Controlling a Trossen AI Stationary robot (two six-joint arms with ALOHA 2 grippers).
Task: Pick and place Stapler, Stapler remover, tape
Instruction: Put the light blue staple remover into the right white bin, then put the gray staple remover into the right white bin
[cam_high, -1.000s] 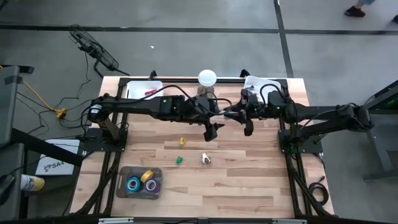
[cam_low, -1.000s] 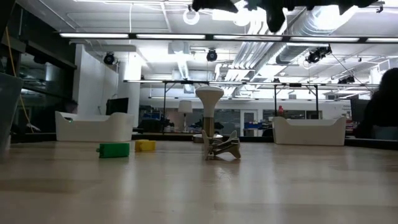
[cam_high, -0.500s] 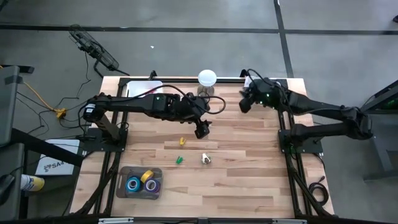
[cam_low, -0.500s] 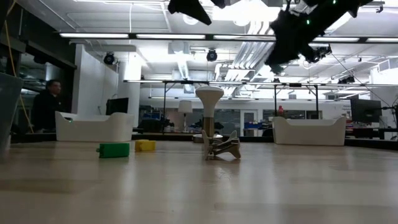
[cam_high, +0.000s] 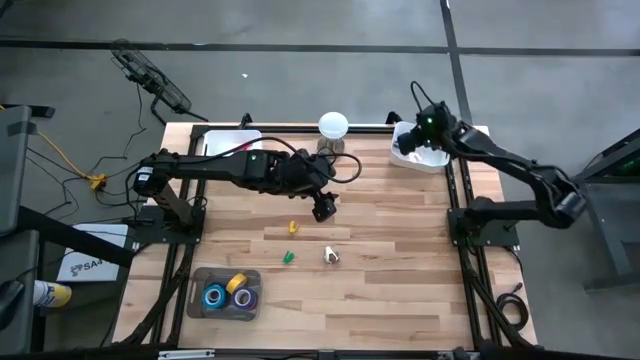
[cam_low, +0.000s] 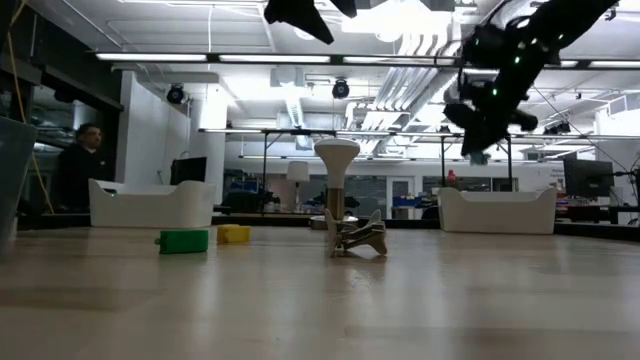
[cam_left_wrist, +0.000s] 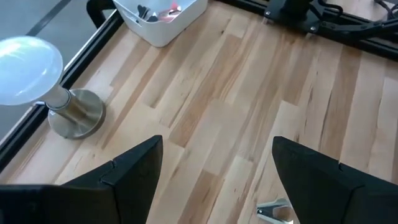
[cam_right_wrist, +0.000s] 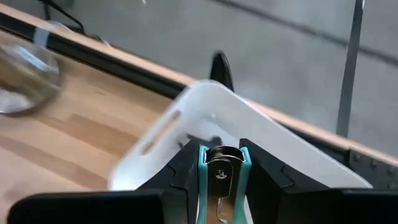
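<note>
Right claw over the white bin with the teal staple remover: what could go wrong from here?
1. The right claw pinches the teal staple remover by a narrow part, so it may twist or slip before release.
2. It hangs near the white bin wall; a drop could hit the rim and land outside.
3. The open left claw waits mid-table above the metal staple remover; a careless descent might knock it.

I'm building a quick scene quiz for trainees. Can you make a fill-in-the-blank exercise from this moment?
1. The right end effector is shut on a teal ____.
2. It hangs above the white bin at the table's far ____ corner.
3. The left end effector hangs over the table with its fingers ____.
4. The tape rolls lie in a grey ____ near the table's front edge.

Missing words: staple remover; right; open; tray
</note>
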